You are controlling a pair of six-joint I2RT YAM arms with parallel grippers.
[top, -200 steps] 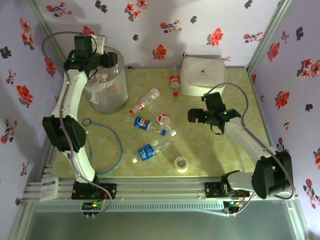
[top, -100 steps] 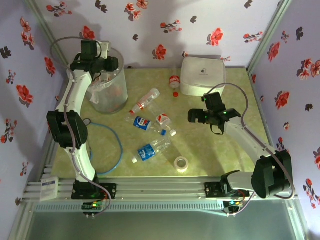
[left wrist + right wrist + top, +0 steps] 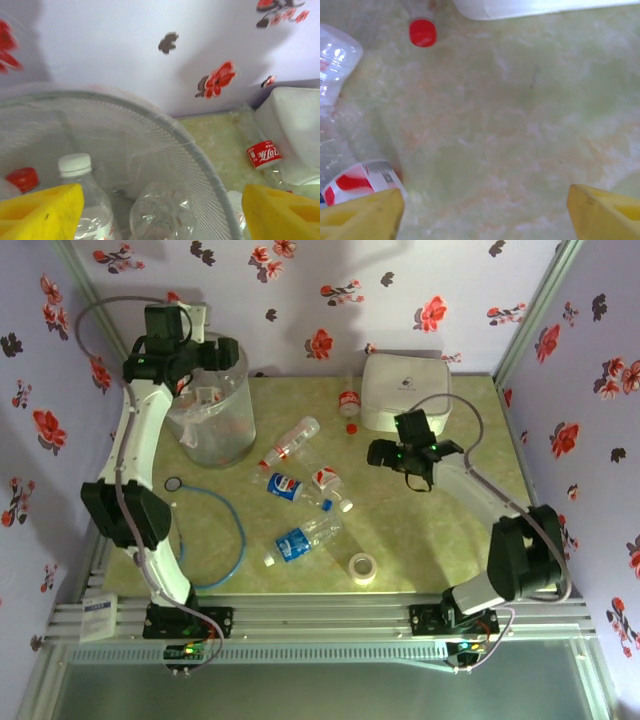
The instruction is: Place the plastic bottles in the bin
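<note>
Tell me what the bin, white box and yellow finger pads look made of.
Bin: fine mesh by its see-through, netted wall, with a thin crinkled film liner. White box: opaque, smooth moulded plastic, probably. Yellow finger pads: matte, likely foam or rubber; can't tell which.

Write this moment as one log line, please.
left claw: open, empty, over bin | right claw: open, empty, above table | loose bottles: several outside bin

Overhead looks down; wrist cameras close above bin (image 3: 167, 127), table (image 3: 520, 125)
</note>
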